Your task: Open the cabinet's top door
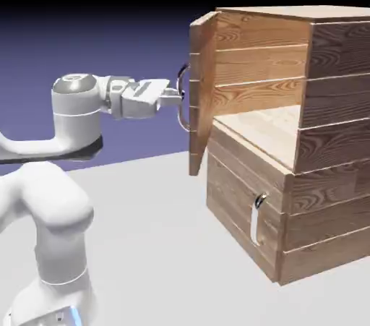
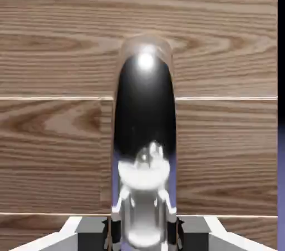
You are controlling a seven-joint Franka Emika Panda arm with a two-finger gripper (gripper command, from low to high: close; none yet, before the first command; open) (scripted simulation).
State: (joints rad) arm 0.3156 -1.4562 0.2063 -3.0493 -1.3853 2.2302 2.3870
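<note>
1 arm, 1 cabinet, 2 doors: 1 upper, 1 lower. 2 handles, 1 per door. 2 fingertips.

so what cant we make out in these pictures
- bottom door's inside: closed in the exterior view, its front hides it
- cabinet's far side: the exterior view shows only this side
- cabinet's right end: cut off by the exterior view's right edge
- lower end of the top door's handle: cut off by the hand view's bottom edge
- fingers' contact on that handle: too small in the exterior view
</note>
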